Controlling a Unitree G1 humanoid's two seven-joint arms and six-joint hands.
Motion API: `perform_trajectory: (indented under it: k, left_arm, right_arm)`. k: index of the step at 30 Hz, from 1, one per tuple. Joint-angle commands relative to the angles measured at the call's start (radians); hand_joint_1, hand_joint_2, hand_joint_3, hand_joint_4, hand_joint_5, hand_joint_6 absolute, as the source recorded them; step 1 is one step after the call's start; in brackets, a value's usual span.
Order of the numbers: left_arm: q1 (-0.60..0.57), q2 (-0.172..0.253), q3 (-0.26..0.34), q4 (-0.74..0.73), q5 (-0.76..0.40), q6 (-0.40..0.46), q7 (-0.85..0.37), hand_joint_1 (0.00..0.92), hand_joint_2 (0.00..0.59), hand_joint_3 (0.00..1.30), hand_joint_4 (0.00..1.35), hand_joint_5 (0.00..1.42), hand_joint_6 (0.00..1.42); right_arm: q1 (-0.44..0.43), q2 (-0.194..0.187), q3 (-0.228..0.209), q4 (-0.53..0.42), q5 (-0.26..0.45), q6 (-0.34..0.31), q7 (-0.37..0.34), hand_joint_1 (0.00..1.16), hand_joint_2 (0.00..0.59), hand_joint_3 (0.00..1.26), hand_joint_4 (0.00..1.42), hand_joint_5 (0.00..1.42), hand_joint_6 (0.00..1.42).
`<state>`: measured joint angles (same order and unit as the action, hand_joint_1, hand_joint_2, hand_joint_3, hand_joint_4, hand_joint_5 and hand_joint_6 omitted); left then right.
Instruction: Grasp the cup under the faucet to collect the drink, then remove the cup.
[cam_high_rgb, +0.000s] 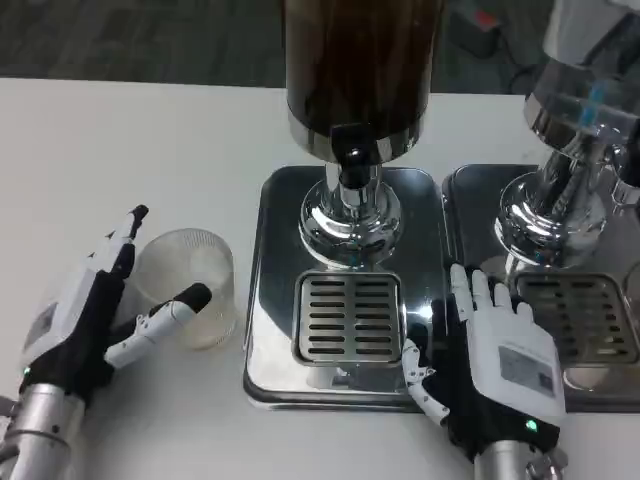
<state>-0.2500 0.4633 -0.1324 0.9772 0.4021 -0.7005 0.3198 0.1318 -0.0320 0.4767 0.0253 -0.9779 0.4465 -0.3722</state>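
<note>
Sitting cup between left hand fingers

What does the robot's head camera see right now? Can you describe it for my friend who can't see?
The robot's left hand is open around a clear plastic cup on a white table, beside a shiny drink dispenser holding dark liquid. Its right hand rests open on the metal base, next to the drip grate.

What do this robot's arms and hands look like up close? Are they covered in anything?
Nothing covers them. Each forearm is a bare silver metal cylinder with ribbed rings near the wrist. The left hand and right hand have white backs, with slim fingers in white and black. The right hand's back carries a pale rectangular label, and a small green light glows near the right wrist.
</note>
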Motion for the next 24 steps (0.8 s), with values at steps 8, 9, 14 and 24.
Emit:
perform_trajectory:
  k: [8,9,14,24]
  left_arm:
    - [-0.030,-0.016,0.001,0.053,-0.027,-0.082,-0.055,0.039,0.000,0.00,0.00,0.10,0.06]
    - [-0.032,-0.018,0.000,0.054,-0.026,-0.087,-0.053,0.044,0.000,0.00,0.00,0.12,0.06]
    - [-0.039,-0.019,-0.002,0.059,-0.020,-0.096,-0.036,0.103,0.004,0.00,0.00,0.18,0.12]
    - [-0.050,-0.014,-0.009,0.062,0.017,-0.099,0.032,0.301,0.083,0.09,0.31,0.57,0.68]
  right_arm:
    - [0.011,0.003,-0.003,-0.008,0.012,0.006,-0.011,0.31,0.518,0.03,0.00,0.00,0.00]
    - [0.011,0.003,-0.004,-0.009,0.012,0.006,-0.010,0.31,0.518,0.03,0.00,0.00,0.00]
    - [0.010,0.007,-0.004,-0.007,0.013,0.006,-0.014,0.31,0.518,0.03,0.00,0.00,0.00]
    - [0.010,0.010,-0.006,-0.005,0.014,0.012,-0.010,0.31,0.518,0.03,0.00,0.00,0.00]
